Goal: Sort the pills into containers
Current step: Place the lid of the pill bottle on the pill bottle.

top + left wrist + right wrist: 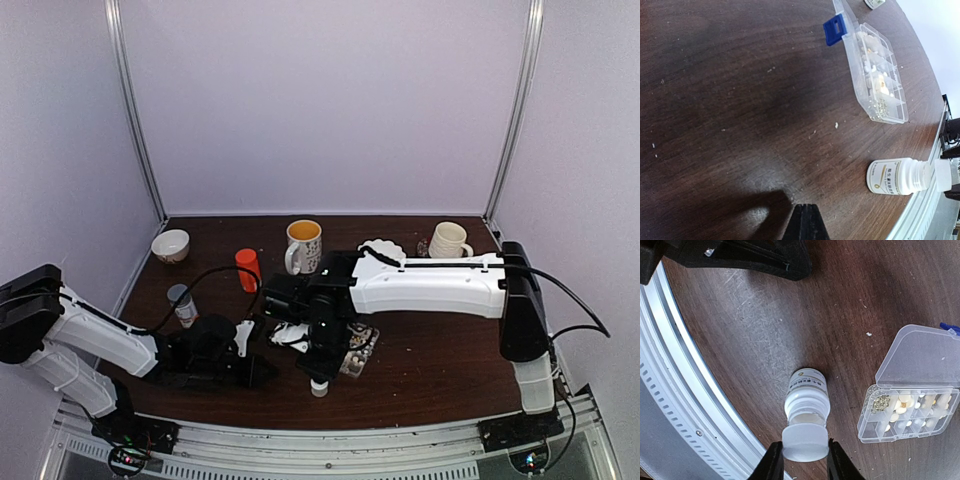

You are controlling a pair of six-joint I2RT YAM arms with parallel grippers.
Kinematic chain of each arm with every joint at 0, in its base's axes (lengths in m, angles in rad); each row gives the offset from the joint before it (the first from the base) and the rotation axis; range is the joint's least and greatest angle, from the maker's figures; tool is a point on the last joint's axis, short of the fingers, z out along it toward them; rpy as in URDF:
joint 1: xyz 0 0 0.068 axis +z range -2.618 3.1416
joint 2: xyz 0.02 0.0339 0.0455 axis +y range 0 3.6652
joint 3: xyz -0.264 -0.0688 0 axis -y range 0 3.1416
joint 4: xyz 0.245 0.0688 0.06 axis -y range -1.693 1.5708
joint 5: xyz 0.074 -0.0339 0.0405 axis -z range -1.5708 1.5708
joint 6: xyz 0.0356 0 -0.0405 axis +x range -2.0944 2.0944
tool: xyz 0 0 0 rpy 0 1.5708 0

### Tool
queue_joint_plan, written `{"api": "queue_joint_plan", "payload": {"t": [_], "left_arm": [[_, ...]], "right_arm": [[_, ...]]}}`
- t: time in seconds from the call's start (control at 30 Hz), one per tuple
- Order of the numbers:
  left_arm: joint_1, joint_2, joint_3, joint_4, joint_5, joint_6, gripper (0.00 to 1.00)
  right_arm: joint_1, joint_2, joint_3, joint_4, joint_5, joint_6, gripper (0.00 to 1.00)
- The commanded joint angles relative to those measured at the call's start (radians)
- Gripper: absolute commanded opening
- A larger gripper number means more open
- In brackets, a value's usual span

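The containers are the compartments of a clear organizer box point(871, 426) point(901, 111) point(362, 352), lying on the brown table with its lid point(917, 355) open. Whitish pills point(902, 405) point(872, 60) fill several compartments, and tan-brown pellets point(881, 402) sit in an end one. My right gripper point(805, 452) point(322, 362) is shut on a white cap point(805, 441) point(946, 175), just off the neck of a small white bottle point(807, 392) point(897, 176) point(319, 386). My left gripper point(806, 207) point(268, 372) is shut and empty, low over the table left of the bottle.
At the back stand two mugs point(303, 245) point(448, 240), a small bowl point(170, 245) and a white scalloped dish point(382, 248). An orange bottle point(247, 268) and a grey-capped bottle point(182, 305) stand at left. The metal front rail point(685, 390) runs close in front of the white bottle.
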Motion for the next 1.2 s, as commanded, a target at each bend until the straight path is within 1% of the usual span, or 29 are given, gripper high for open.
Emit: {"api": "queue_joint_plan", "payload": {"t": [0.0, 0.63, 0.97, 1.17], "left_arm": [[0.009, -0.023, -0.01, 0.004, -0.001, 0.002, 0.0], [0.015, -0.033, -0.021, -0.009, -0.01, 0.006, 0.0], [0.017, -0.01, -0.02, 0.008, -0.004, 0.006, 0.0], [0.022, -0.018, -0.024, -0.019, -0.016, 0.004, 0.0]], "right_arm": [[-0.004, 0.022, 0.033, -0.028, 0.033, -0.006, 0.15], [-0.004, 0.076, 0.08, -0.048, 0.037, -0.012, 0.16], [-0.004, 0.106, 0.13, -0.11, 0.059, -0.034, 0.16], [-0.001, 0.143, 0.158, -0.162, 0.065, -0.065, 0.15]]}}
